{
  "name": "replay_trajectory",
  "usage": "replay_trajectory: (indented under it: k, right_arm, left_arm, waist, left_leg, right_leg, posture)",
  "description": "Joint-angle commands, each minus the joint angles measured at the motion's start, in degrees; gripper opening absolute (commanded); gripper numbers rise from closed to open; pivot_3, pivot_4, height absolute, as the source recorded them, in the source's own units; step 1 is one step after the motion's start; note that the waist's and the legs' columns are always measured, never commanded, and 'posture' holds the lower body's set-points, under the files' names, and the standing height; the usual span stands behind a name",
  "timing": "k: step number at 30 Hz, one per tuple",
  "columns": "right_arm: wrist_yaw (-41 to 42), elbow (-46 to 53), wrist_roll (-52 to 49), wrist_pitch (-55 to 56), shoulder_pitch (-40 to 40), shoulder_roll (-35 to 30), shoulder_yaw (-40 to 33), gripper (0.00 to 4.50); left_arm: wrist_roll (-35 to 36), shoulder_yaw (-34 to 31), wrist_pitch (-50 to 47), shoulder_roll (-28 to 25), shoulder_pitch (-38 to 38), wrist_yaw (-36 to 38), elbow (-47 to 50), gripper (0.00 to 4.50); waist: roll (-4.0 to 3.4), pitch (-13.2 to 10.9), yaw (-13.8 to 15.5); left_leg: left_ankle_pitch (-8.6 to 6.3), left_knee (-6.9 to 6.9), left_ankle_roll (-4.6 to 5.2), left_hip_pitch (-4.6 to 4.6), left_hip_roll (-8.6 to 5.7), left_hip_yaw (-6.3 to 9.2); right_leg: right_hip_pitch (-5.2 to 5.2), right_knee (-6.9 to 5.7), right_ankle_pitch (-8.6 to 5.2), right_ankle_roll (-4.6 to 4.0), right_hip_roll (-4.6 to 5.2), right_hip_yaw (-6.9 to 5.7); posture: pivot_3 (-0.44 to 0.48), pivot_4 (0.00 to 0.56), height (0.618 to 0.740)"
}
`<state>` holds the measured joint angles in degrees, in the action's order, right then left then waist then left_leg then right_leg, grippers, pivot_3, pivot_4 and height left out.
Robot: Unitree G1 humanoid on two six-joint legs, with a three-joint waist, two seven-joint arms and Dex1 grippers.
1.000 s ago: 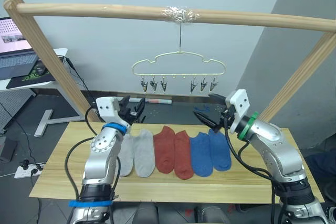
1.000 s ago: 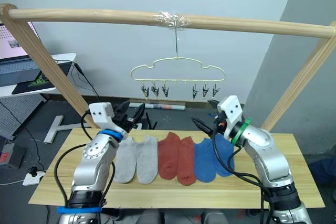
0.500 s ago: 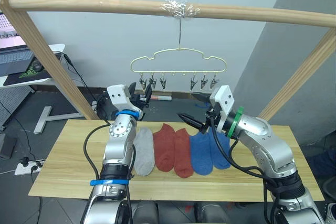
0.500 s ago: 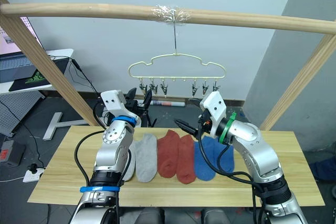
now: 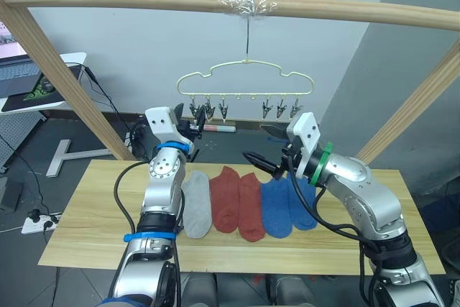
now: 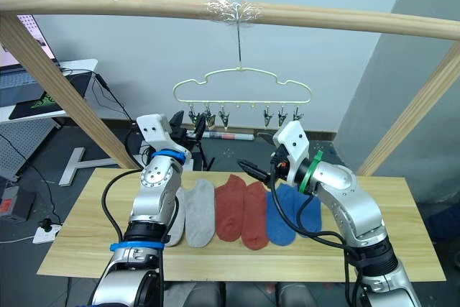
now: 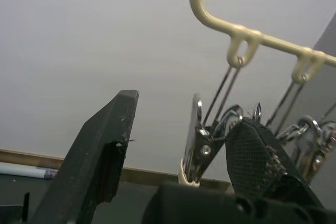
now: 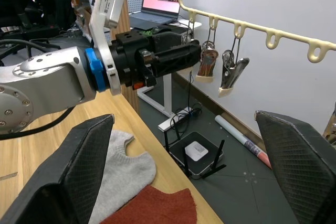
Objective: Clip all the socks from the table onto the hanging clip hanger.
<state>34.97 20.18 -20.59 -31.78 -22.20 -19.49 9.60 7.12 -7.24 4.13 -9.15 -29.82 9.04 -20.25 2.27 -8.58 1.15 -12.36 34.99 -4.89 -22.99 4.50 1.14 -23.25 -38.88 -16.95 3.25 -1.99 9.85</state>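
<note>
**Under the pole: left gripper reaching for the end clip**

Head view: I'm moving the left gripper [image 5: 188, 124] toward the hanger [image 5: 245, 84], probably to work a clip. Six soft socks [image 5: 248, 203] are lying flat on the plank table [image 5: 79, 213].

Left wrist: fingers spread, flanking a metal clip [image 7: 197, 145].

Right wrist: right gripper [image 5: 267, 150] gaping, empty, waiting.

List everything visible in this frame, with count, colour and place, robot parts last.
Socks: six, two light grey, two rust red, two blue, in a row on the table.
Table: one, light wooden planks, under both arms.
Clip hanger: one, pale yellow, grey clips, no sock on it, hung from the pole.
Pole: one, wooden, overhead.
Laptop: one, on a desk at far left.
Left gripper: black, open, at the hanger's leftmost clips.
Right gripper: black, open, above the socks.
</note>
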Motion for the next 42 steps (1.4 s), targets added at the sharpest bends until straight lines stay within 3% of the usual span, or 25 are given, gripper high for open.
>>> replay_trajectory:
  k: [1, 16, 19, 26, 32, 35, 38, 42]
  right_arm:
    - [0.13, 2.51, -1.29, 0.43, -1.84, 0.1, -1.49, 4.5]
    - [0.26, 0.89, -1.8, 0.55, -2.85, -0.08, -2.7, 4.5]
    - [0.26, 1.01, -1.96, 0.39, -2.88, -0.11, -2.83, 4.5]
    - [0.32, 0.9, -2.11, 0.31, -3.05, -0.13, -2.95, 4.5]
    - [0.09, 0.78, -2.11, -0.12, -2.26, -0.21, -3.0, 4.5]
    - [-0.53, -0.35, 0.37, 0.66, 2.46, -1.58, -1.99, 4.5]
    - [-2.46, -6.22, 5.4, 2.96, 9.41, -3.98, -1.27, 4.5]
    - [-5.69, -13.67, 9.25, 5.43, 12.03, -4.94, -3.18, 4.5]
  left_arm:
    - [0.05, -0.41, 1.75, -0.33, -1.7, 0.0, 0.73, 2.94]
    - [-0.14, 0.05, 2.27, 0.09, -3.01, -0.06, 0.69, 2.94]
    - [0.29, 0.12, 2.53, 0.21, -2.77, 0.58, 0.98, 2.33]
    - [0.07, 0.5, 2.83, 0.2, -2.44, 0.95, 1.39, 0.34]
    - [0.12, 0.53, 2.92, 0.16, -2.36, 1.03, 1.46, 0.23]
    - [-0.06, 0.64, 2.04, -0.17, -2.2, 1.14, 1.68, 0.23]
    - [0.08, 0.45, 1.71, -0.53, -1.76, 1.42, 1.77, 0.23]
    - [0.0, 0.48, 1.43, -0.69, -1.11, 1.21, 2.4, 0.23]
  waist:
    - [-0.01, -0.05, -0.01]
    - [0.0, -0.74, 0.0]
    - [0.02, -1.02, 0.01]
    - [0.03, -1.2, 0.0]
    - [0.03, -1.23, 0.01]
    - [0.04, -1.24, 0.01]
    - [0.07, -1.26, 0.25]
    - [-0.06, -1.48, -0.12]
  left_leg:
    - [0.0, 0.0, 0.0, 0.0, 0.0, 0.01]
    - [0.0, -0.01, 0.0, -0.04, 0.0, 0.16]
    - [0.0, -0.01, 0.0, -0.05, 0.0, 0.18]
    - [0.0, -0.01, -0.01, -0.06, 0.0, 0.2]
    - [0.0, -0.01, 0.0, -0.06, 0.0, 0.2]
    - [0.0, -0.01, -0.01, -0.07, 0.0, 0.2]
    - [0.0, -0.02, -0.01, -0.07, 0.0, 0.24]
    - [0.0, 0.0, -0.02, -0.06, 0.0, 0.17]
  right_leg:
    - [0.0, 0.0, 0.0, 0.0, 0.0, -0.01]
    - [0.01, 0.0, 0.0, 0.0, 0.0, -0.14]
    - [0.01, 0.0, 0.0, -0.01, 0.0, -0.16]
    - [0.01, 0.0, 0.0, -0.01, 0.0, -0.18]
    - [0.01, 0.0, 0.0, -0.01, 0.0, -0.19]
    - [0.01, 0.0, 0.0, 0.0, 0.0, -0.2]
    - [0.05, 0.03, -0.01, 0.01, 0.02, -0.25]
    - [0.04, 0.02, -0.01, 0.01, 0.04, -0.19]
  posture:
    - [0.067, 0.17, 0.74]
    - [0.074, 0.178, 0.74]
    - [0.074, 0.177, 0.74]
    - [0.079, 0.178, 0.74]
    - [0.082, 0.18, 0.74]
    - [0.087, 0.181, 0.74]
    - [0.092, 0.185, 0.74]
    - [0.094, 0.187, 0.74]
